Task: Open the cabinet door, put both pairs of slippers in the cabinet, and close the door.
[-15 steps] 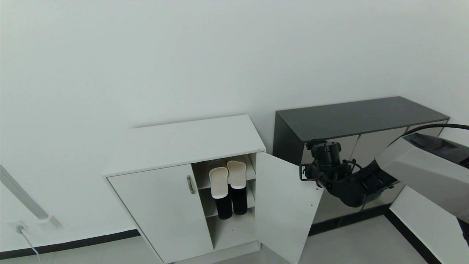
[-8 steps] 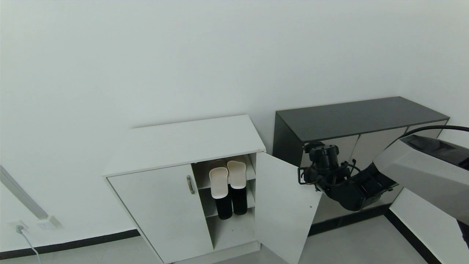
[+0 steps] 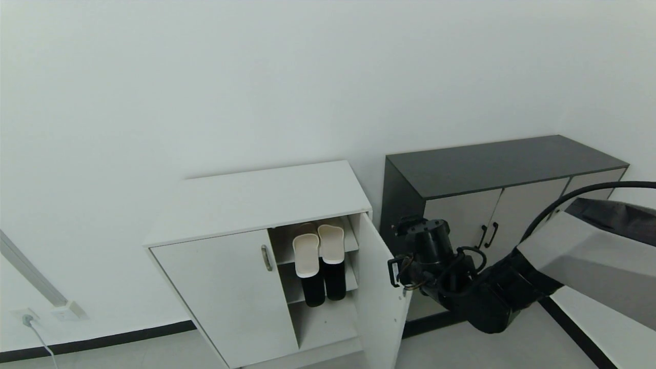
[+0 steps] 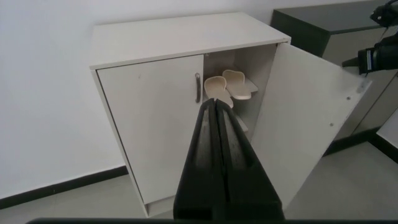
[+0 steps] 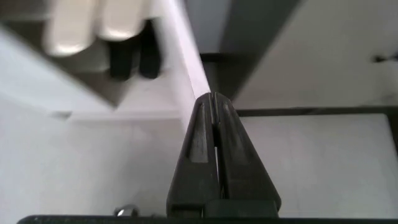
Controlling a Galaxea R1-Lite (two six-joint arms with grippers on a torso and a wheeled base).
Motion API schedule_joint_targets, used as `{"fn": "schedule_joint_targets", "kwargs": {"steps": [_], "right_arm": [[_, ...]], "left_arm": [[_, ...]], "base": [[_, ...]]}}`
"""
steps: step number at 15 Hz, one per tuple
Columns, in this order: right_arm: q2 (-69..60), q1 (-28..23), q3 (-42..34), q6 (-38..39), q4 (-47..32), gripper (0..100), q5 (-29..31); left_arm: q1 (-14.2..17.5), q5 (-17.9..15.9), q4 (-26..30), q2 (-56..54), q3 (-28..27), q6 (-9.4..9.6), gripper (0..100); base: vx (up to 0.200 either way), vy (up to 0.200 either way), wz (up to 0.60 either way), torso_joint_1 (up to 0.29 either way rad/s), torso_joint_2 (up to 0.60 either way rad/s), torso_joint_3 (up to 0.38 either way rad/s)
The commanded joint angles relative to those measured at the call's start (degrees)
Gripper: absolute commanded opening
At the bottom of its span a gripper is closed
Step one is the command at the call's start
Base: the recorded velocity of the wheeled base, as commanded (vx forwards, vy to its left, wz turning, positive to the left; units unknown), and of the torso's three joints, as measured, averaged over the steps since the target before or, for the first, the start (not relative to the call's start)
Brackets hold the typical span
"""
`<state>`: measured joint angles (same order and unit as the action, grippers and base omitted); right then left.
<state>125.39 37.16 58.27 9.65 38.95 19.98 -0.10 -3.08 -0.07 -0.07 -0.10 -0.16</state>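
Socket [image 3: 25,316] with a plugged cable low on the wall, well left of the cabinet [image 3: 256,200]

Left gripper [image 4: 214,107]: fingers pressed together, nothing between them; it hangs in front of the cabinet, well apart from it, pointing at the gap between the two doors

Cabinet: white, standing against the wall. Left door [image 3: 225,292] shut flat, its metal handle [image 3: 266,258] upright at the inner edge

Right half of the cabinet stands open, shelves showing. Cream pair [image 3: 319,246] lies side by side on the top shelf, ends jutting out past the shelf edge. Black pair [image 3: 324,287] sits on the shelf below, directly under the cream pair, also overhanging. Both pairs are inside the cabinet; bottom compartment holds nothing I can make out

Right door [image 3: 379,292] partly swung, angled out from the cabinet's right side, not latched

Right gripper [image 5: 215,102]: fingers shut tight on each other, holding nothing; the tips are at the right door's free edge, on its outer side. Whether they actually press on the door I cannot tell. Right arm [image 3: 461,287] reaches in from the right of the cabinet

Dark cabinet [image 3: 492,164] just right of the white one, against the same wall, its doors shut
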Motion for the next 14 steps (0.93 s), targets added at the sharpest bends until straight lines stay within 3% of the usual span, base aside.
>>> {"fn": "schedule_joint_targets", "kwargs": {"steps": [1,8,14], "right_arm": [[-3.9,1.5,-1.9,0.1,0.3,0,0.0],[-7.9,3.5,-5.4,-0.6,0.8,0,-2.2],[-8.0,4.6,-7.6,-0.6,2.1,0,-5.0]], "left_arm": [[0.0,0.0,0.0,0.1,0.0,-0.02,0],[0.0,-0.1,0.0,0.1,0.0,0.07,0],[0.0,-0.1,0.0,0.1,0.0,-0.02,0]], "base": [[0.000,0.000,0.00,0.000,0.00,0.000],[0.000,0.000,0.00,0.000,0.00,0.000],[0.000,0.000,0.60,0.003,0.00,0.002]]}}
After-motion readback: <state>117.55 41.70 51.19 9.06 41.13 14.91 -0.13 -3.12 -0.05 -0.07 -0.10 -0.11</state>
